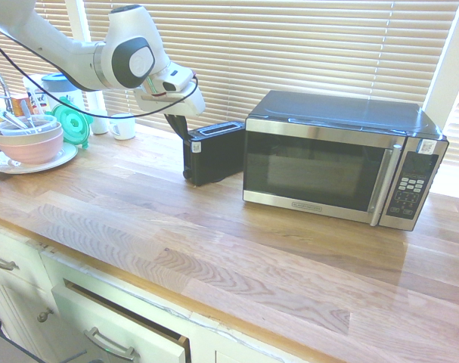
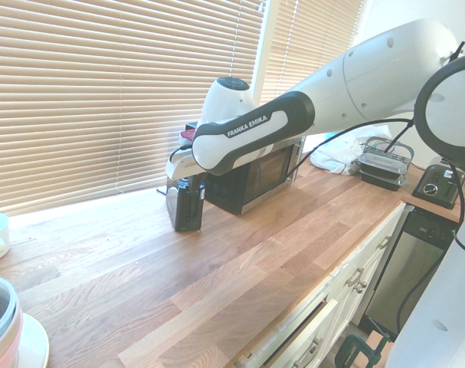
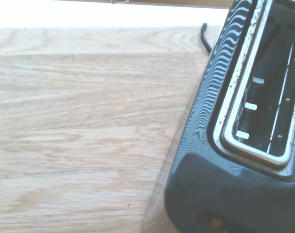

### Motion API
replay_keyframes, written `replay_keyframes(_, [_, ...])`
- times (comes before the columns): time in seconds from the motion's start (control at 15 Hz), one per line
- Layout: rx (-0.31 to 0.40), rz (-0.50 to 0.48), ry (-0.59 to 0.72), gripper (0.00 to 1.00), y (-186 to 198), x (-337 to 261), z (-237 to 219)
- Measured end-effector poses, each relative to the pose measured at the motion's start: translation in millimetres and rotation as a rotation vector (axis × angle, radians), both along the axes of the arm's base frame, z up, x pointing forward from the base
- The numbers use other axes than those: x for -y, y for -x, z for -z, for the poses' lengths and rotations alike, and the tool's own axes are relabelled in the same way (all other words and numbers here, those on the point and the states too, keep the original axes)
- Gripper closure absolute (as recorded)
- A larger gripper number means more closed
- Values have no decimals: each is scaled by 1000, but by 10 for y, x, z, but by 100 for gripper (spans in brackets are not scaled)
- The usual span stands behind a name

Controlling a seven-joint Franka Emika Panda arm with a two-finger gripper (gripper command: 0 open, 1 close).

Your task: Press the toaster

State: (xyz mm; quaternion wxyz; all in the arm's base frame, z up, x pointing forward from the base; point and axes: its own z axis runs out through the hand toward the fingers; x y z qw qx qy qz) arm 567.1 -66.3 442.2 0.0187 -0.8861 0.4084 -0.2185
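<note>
The tool (image 1: 180, 125) hangs right at the end of the toaster (image 1: 214, 151), its jaws are shut, and the push looks not done yet.

A home kitchen: a wooden tabletop (image 1: 214, 249) over white drawers (image 1: 116, 325) carries a microwave (image 1: 342, 159), a toaster (image 1: 214, 151), stacked bowls (image 1: 29, 140) and mugs (image 1: 123, 126), below blinds (image 1: 289, 45) at the window.

On the desk (image 1: 237, 249) stood 1 toaster (image 1: 214, 152), 1 microwave (image 1: 342, 159), 1 white mug (image 1: 124, 126) and 1 pink bowl (image 1: 31, 148) on 1 plate (image 1: 51, 160).
</note>
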Motion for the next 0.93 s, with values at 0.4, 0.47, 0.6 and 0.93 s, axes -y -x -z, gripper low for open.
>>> replay_keyframes(0.4, [-27, 18, 10, 100, -36, 52, 179])
replay_keyframes(0.47, [-35, 19, 9, 100, -52, 57, 231])
replay_keyframes(0.6, [-50, 15, 9, 100, -112, 56, 329])
replay_keyframes(0.93, [-81, 6, 11, 100, -212, 87, 429])
